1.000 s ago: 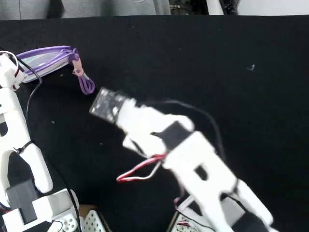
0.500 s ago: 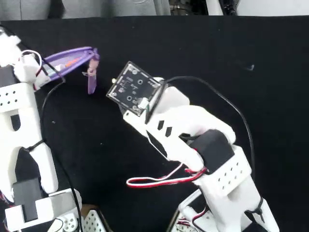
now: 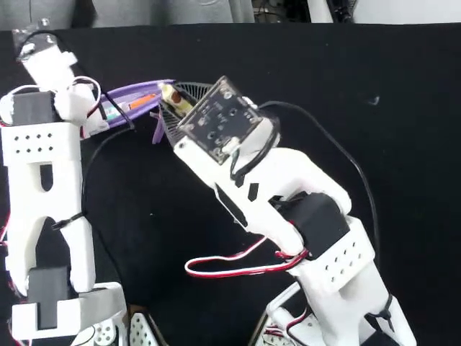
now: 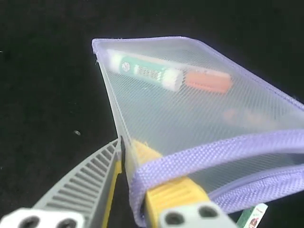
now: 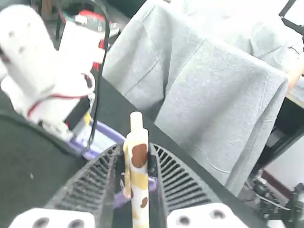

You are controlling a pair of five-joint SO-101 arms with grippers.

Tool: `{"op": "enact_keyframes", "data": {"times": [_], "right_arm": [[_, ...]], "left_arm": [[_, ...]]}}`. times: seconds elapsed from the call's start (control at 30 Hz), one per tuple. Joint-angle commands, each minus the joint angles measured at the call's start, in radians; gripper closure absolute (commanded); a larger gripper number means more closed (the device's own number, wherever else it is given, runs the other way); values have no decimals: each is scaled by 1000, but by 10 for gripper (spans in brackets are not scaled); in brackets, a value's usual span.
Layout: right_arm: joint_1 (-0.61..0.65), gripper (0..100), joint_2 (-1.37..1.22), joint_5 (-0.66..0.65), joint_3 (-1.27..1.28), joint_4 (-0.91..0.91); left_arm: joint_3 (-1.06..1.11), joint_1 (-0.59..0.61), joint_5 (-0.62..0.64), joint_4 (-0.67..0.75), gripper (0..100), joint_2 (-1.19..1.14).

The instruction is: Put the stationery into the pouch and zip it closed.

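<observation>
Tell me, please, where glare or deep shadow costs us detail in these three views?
High view: the black table swallows any shadows, and there is no glare on the purple pouch. Left wrist view: light passes through the pouch's mesh, so the marker inside reads clearly. Right wrist view: the left arm's white casing looks washed out, while the spotted pen is evenly lit.

bright even light; white arms glare against the dark table.

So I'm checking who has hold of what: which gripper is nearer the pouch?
Left. The left gripper is shut on the pouch at its edge, touching it. The right gripper, holding a pen, sits close by the pouch's zipper end.
</observation>
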State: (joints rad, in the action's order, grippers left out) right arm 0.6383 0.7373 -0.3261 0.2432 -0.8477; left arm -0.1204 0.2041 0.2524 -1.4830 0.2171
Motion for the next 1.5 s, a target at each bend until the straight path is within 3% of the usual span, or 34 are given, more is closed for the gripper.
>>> {"op": "enact_keyframes", "data": {"times": [0.0, 0.17, 0.4, 0.83, 1.03, 1.3, 1.47], "right_arm": [[-12, 987, 27, 54, -51, 38], [-9, 987, 147, 54, 58, 101], [-8, 988, 481, 137, 450, 520], [26, 988, 503, 218, 849, 1149], [26, 988, 369, 236, 880, 1303], [38, 988, 1, 261, 874, 1662], [41, 988, -133, 279, 849, 1708]], "left_arm": [[-54, -31, -12, -6, 970, 11], [-54, -31, -12, -6, 970, 11], [-54, -33, -12, -6, 970, 11], [-54, -31, 32, 2, 970, 2], [-54, -30, 31, 2, 970, 2], [-54, -24, 31, 2, 970, 2], [-53, -24, 31, 2, 970, 2]]}}
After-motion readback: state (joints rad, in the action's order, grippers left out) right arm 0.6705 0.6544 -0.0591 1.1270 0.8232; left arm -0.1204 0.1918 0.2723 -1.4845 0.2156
